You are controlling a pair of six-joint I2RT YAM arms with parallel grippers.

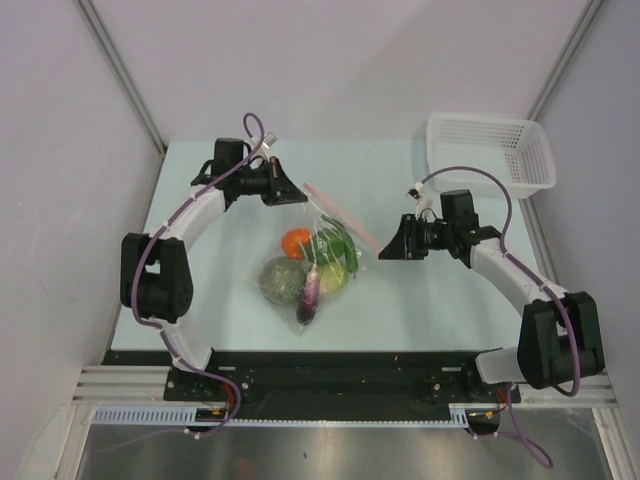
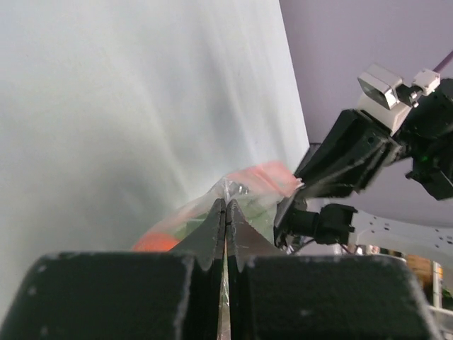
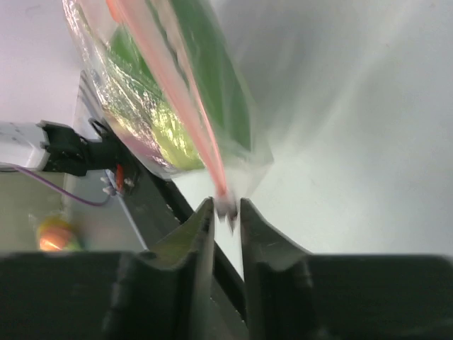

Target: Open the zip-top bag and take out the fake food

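The zip-top bag (image 1: 322, 235) lies mid-table with its pink zip strip (image 1: 340, 215) running diagonally. Inside it are the fake food pieces: an orange-red ball (image 1: 296, 242), a dark green pepper (image 1: 340, 240), a pale green piece (image 1: 332, 275), a mottled green-brown head (image 1: 282, 280) and a purple eggplant (image 1: 309, 295). My left gripper (image 1: 298, 197) is shut on the bag's upper left edge (image 2: 244, 190), with clear film pinched between the jaws. My right gripper (image 1: 383, 250) is at the strip's right end. Its jaws stand a narrow gap apart, with the blurred strip tip (image 3: 225, 202) between them.
A white mesh basket (image 1: 490, 150) stands at the back right corner. The right arm's gripper (image 2: 340, 159) shows close beyond the bag in the left wrist view. A small orange ball (image 3: 53, 234) shows below the table edge in the right wrist view.
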